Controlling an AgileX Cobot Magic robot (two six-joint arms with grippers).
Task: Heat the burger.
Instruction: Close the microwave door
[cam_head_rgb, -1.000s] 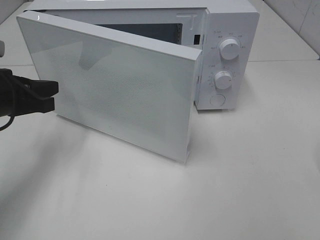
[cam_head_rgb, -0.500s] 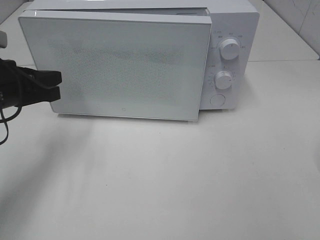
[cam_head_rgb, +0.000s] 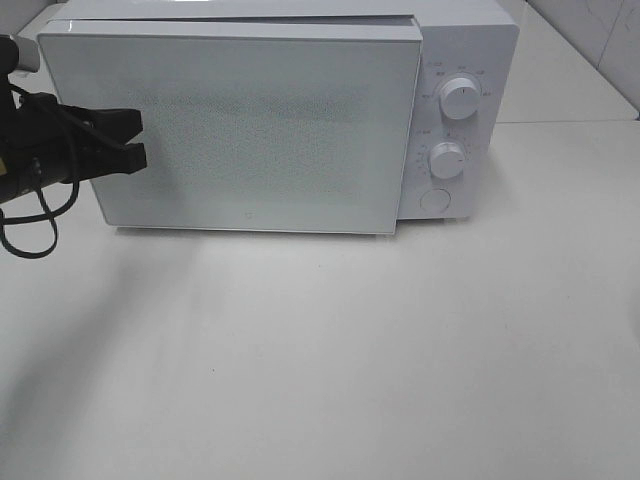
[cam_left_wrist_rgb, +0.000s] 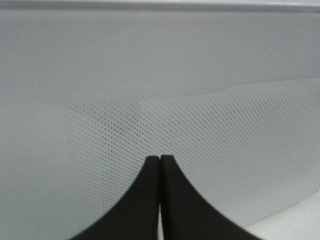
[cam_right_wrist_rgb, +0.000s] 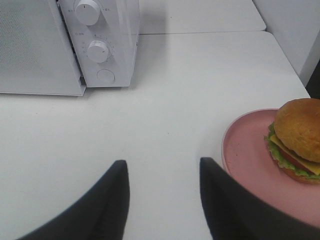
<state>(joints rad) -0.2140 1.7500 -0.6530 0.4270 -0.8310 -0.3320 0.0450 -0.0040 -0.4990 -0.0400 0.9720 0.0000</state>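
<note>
Tabletop (cam_head_rgb: 400, 360) stretches white and bare across the whole front of the high view, with wide room before the microwave (cam_head_rgb: 300, 120), which stands at the back with its door (cam_head_rgb: 240, 130) lying nearly flat against the body, only a thin gap showing along the top edge. To the right of the door sit two round dials, upper dial (cam_head_rgb: 459, 99) and lower dial (cam_head_rgb: 447, 160), with a round button (cam_head_rgb: 435, 200) below them. The left gripper (cam_head_rgb: 140, 142) comes in from the left edge, its black fingers pressed together and their tips at the left part of the door front. In the left wrist view the same gripper (cam_left_wrist_rgb: 160, 159) shows its two dark fingers closed against each other with nothing between them, pointing at the dotted mesh of the door (cam_left_wrist_rgb: 200, 125); whether the tips actually touch the glass cannot be told. In the right wrist view the right gripper (cam_right_wrist_rgb: 162, 170) hangs over open tabletop (cam_right_wrist_rgb: 165, 115) with its fingers spread apart and empty. The burger (cam_right_wrist_rgb: 297, 137) sits on a pink plate (cam_right_wrist_rgb: 245, 155) on the tabletop just beside that gripper, outside the microwave and well apart from its dial panel (cam_right_wrist_rgb: 100, 45). The plate is cut off by the frame edge.
</note>
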